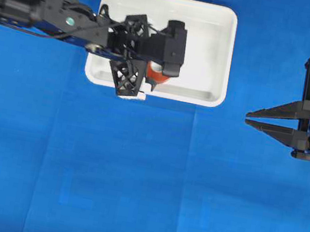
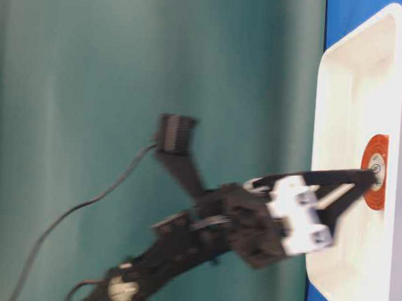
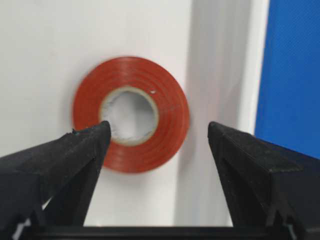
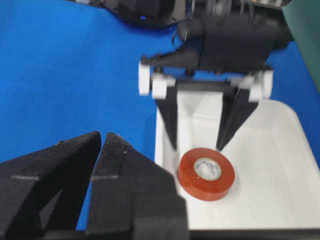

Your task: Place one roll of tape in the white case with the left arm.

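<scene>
The roll of tape (image 1: 158, 77), an orange-red ring with a pale core, lies flat on the floor of the white case (image 1: 215, 48), close to its near rim. My left gripper (image 1: 150, 73) points down into the case, open and holding nothing. In the left wrist view the tape (image 3: 170, 107) lies below the gripper (image 3: 157, 127); one fingertip overlaps the ring's left side and the other stands clear over the case wall. The right wrist view shows the tape (image 4: 190, 182) just beyond the left gripper's tips (image 4: 196, 146). My right gripper (image 1: 246, 119) is shut and empty, far right of the case.
A blue cloth (image 1: 143, 180) covers the table. The case rim (image 3: 252, 75) rises right beside the tape. In the table-level view, the left arm's cables (image 2: 81, 211) hang behind it before a green backdrop.
</scene>
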Robot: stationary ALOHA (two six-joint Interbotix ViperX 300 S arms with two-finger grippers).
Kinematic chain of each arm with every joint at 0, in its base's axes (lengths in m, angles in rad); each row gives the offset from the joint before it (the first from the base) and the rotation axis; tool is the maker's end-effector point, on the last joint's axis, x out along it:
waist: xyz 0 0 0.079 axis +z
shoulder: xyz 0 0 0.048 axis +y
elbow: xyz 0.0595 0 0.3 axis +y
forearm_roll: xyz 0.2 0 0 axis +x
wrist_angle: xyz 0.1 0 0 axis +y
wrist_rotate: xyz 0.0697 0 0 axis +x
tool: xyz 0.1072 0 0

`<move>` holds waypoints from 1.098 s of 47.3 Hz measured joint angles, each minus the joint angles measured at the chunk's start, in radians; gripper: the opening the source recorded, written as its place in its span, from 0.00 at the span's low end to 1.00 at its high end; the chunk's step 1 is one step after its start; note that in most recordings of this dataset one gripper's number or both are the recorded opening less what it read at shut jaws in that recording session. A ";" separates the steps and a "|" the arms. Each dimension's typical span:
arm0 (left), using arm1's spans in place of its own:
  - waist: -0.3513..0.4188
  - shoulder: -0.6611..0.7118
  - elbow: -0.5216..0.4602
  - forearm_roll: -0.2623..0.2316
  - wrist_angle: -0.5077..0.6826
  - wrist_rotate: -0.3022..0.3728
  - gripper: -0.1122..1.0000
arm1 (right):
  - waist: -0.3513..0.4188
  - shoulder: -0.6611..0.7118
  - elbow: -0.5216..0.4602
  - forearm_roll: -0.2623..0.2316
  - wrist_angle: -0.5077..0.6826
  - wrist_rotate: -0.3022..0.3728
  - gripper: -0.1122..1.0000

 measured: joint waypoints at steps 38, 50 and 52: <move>-0.170 -0.566 0.325 -0.052 -0.278 -0.055 0.77 | 0.000 0.000 0.000 0.000 -0.012 0.002 0.00; -0.195 -0.776 0.494 -0.072 -0.466 -0.057 0.77 | 0.000 0.000 -0.002 0.000 -0.015 0.002 0.00; -0.196 -0.802 0.512 -0.074 -0.483 -0.057 0.77 | 0.000 0.000 0.000 0.000 -0.015 0.002 0.00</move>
